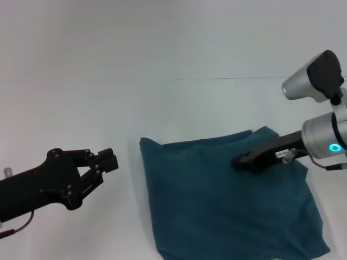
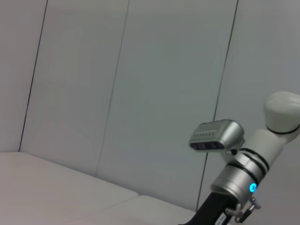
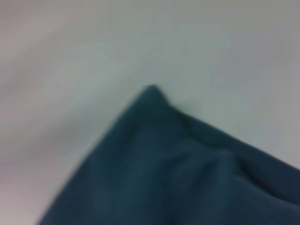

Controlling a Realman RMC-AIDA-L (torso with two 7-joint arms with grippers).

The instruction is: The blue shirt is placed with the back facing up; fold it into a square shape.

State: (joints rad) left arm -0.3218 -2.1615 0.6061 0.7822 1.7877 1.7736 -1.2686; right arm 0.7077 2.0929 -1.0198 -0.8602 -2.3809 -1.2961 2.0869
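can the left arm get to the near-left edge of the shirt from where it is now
Probably yes. The left gripper hangs beside the blue shirt, with only bare table between them. The right gripper sits over the shirt's far right part, out of that path.

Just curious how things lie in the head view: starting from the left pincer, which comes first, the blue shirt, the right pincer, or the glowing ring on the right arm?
1. The blue shirt: its near edge lies just right of the left pincer.
2. The right pincer, over the shirt's far part.
3. The glowing ring, far right.
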